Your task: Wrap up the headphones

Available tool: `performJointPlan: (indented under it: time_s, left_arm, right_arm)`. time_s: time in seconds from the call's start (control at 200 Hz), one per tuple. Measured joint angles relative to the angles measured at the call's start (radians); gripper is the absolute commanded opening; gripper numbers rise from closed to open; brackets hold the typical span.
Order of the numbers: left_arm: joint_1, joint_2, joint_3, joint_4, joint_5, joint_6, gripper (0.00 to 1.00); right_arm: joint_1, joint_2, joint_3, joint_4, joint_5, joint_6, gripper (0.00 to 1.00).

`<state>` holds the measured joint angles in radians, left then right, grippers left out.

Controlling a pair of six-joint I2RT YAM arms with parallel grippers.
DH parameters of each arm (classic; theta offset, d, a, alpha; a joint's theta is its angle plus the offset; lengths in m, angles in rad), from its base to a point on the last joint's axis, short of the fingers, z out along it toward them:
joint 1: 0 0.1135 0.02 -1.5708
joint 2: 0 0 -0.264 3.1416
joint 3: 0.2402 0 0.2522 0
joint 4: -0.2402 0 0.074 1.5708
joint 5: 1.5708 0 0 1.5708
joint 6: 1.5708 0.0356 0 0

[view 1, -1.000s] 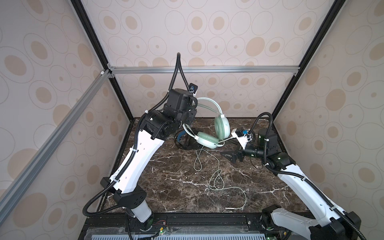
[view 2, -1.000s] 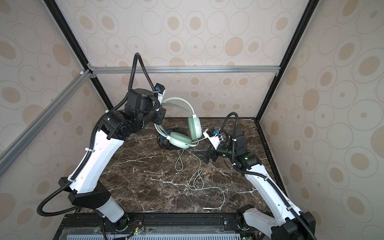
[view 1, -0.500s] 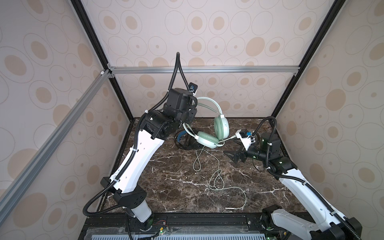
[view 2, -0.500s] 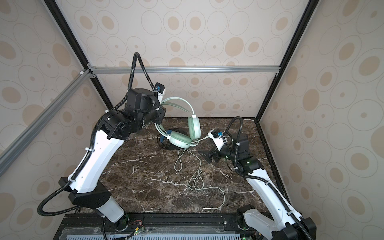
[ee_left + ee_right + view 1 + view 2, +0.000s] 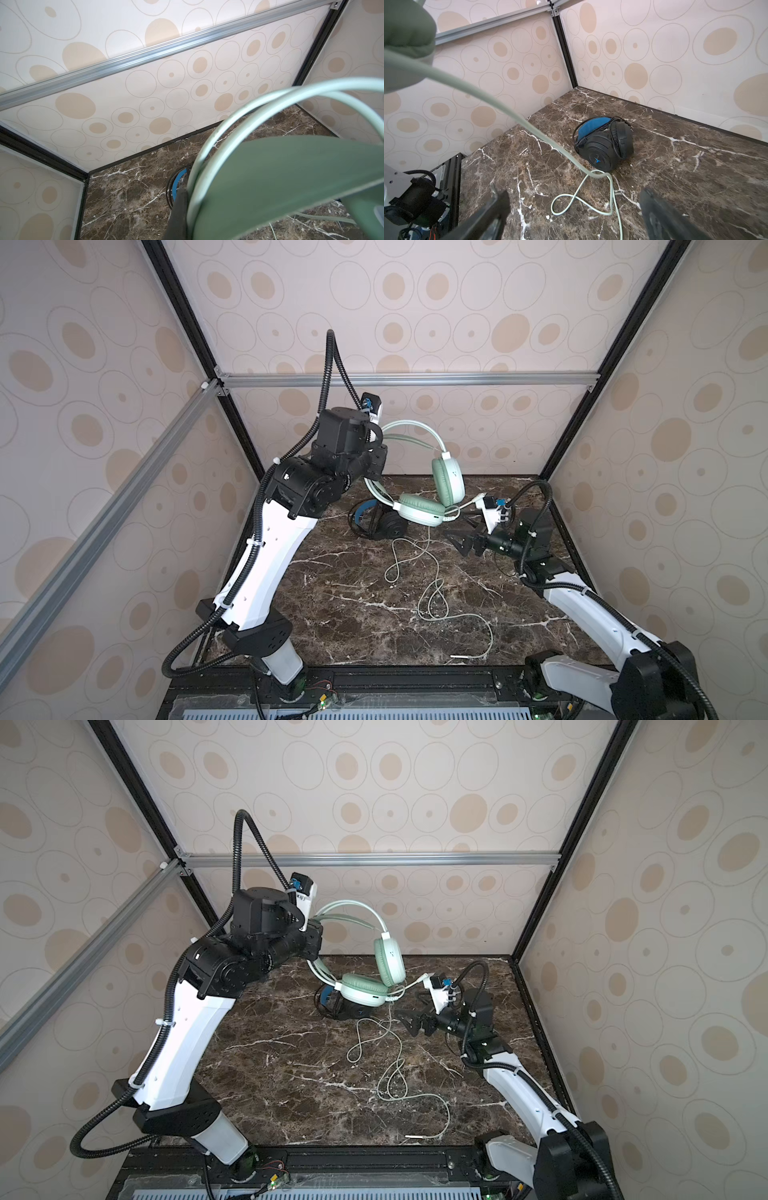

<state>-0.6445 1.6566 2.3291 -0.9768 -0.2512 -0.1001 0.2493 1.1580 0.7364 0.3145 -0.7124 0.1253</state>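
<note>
Now my left gripper (image 5: 374, 466) is pinching the mint-green headphones (image 5: 448, 483) up high; my right gripper (image 5: 572, 192) is standing wide open, facing the pale green cable (image 5: 508, 112) hanging just ahead.

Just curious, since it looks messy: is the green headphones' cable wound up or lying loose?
Loose. The pale green cable hangs from the raised mint-green headphones and sprawls in open loops across the marble table.

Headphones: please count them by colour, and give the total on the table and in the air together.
green headphones: 1
black headphones: 1
total: 2
</note>
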Motion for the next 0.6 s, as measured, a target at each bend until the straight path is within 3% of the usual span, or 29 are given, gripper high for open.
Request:
performJointPlan:
  time_s: [0.16, 0.405, 0.51, 0.6]
  left_arm:
    - [0.001, -0.011, -0.026, -0.001, 0.001, -0.007, 0.00]
    - [0.004, -0.231, -0.524, 0.113, -0.079, 0.058, 0.00]
    - [0.005, -0.253, -0.607, 0.127, -0.097, 0.098, 0.00]
    - [0.006, -0.253, -0.636, 0.168, -0.087, 0.123, 0.00]
  right_arm:
    - [-0.012, -0.013, -0.011, 0.003, 0.019, 0.011, 1.00]
    - [-0.121, -0.195, -0.013, -0.156, 0.056, 0.033, 1.00]
    - [-0.121, -0.260, 0.013, -0.226, 0.069, 0.042, 1.00]
    - [-0.121, -0.216, 0.132, -0.324, 0.056, 0.054, 1.00]
